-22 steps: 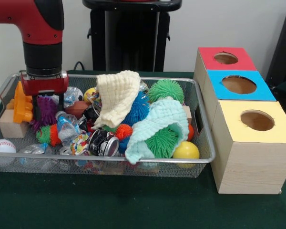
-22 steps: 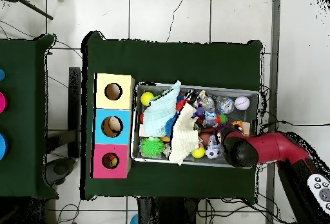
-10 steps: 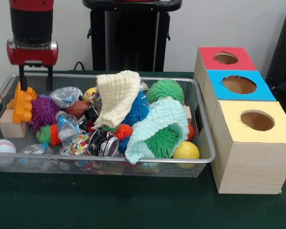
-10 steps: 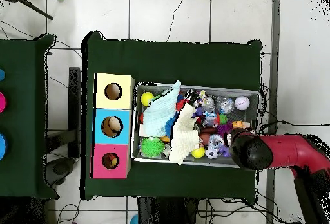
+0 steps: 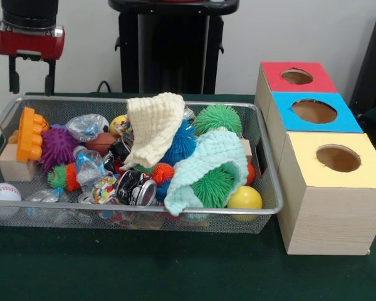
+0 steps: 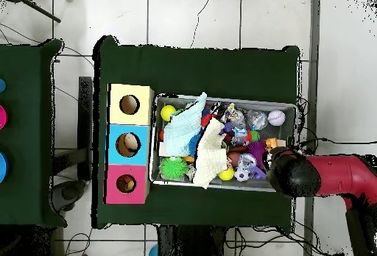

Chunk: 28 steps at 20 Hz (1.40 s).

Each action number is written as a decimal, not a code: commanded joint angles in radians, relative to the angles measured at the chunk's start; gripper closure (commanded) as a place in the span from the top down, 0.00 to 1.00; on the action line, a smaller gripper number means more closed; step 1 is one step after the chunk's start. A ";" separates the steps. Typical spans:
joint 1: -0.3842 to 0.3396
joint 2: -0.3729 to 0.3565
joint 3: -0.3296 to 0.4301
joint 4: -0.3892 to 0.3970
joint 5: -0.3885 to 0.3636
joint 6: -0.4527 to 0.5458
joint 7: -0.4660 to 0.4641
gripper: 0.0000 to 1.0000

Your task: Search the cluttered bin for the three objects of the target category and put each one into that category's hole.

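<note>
I have the gripper (image 5: pixel 31 75) at the upper left of the front view, raised above the bin's (image 5: pixel 271 188) left rim, fingers (image 5: pixel 14 80) spread apart with nothing between them. So I read this as the search step: nothing is in hand and no target has been lifted out.

Which category is wanted I cannot tell from here. The bin holds spiky balls: a purple one (image 5: pixel 57 146) at the left, just beside an orange toy (image 5: pixel 29 133); a green one (image 5: pixel 218 118) at the back right; and another green one (image 5: pixel 213 187) half wrapped in the mint cloth (image 5: pixel 207 160). A cream cloth (image 5: pixel 153 125) drapes over the middle, hiding what lies under it. A baseball (image 5: pixel 2 192) and a yellow ball (image 5: pixel 244 198) sit at the front corners.

The three boxes stand at the right of the frame: red (image 5: pixel 298 76), blue (image 5: pixel 313 111), yellow (image 5: pixel 337 158), each with a round hole on top.

For my next move, I judge I must choose one piece, come down over it with fingers spread, and clear the crowding neighbours. The orange toy lies nearest below.
</note>
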<state>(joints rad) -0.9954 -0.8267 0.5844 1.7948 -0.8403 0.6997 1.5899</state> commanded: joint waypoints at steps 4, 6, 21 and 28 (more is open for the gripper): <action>0.062 0.126 -0.112 -0.035 -0.232 -0.099 -0.010 1.00; 0.069 0.147 -0.125 -0.054 -0.263 -0.118 -0.002 1.00; 0.078 0.219 -0.140 -0.151 -0.341 -0.167 -0.095 1.00; 0.073 0.240 -0.134 -0.194 -0.363 -0.155 -0.144 1.00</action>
<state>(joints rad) -0.9333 -0.6408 0.4656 1.7001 -1.1247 0.5580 1.5899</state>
